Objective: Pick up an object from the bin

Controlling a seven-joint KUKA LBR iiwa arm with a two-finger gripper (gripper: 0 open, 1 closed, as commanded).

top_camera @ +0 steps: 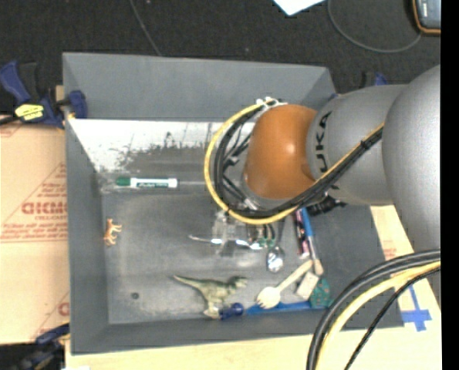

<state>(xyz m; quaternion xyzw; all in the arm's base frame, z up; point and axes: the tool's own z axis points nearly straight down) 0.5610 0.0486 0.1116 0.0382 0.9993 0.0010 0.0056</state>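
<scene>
Grey metal is sloping down on every side of the bin (pixel 86 230), which is likely why most of its loose things are gathering low along the near wall: a green dinosaur toy (pixel 211 287) lying on its side, a white spoon (pixel 285 287) to its right, and pens (pixel 302 233) leaning near the right wall. A green-capped marker (pixel 146 183) is resting along the foot of the far wall, well apart from the rest. You are reaching in from the right, with the arm bending steeply downward so that the orange cover (pixel 279 160) and its cable loop are facing the camera. The gripper (pixel 229 236) is hanging below it over the bin's middle floor, just left of a small green piece (pixel 268 243) and a shiny round thing (pixel 274 264), the nearest candidates. You cannot tell whether the claw is apart or together, and nothing is showing inside it.
</scene>
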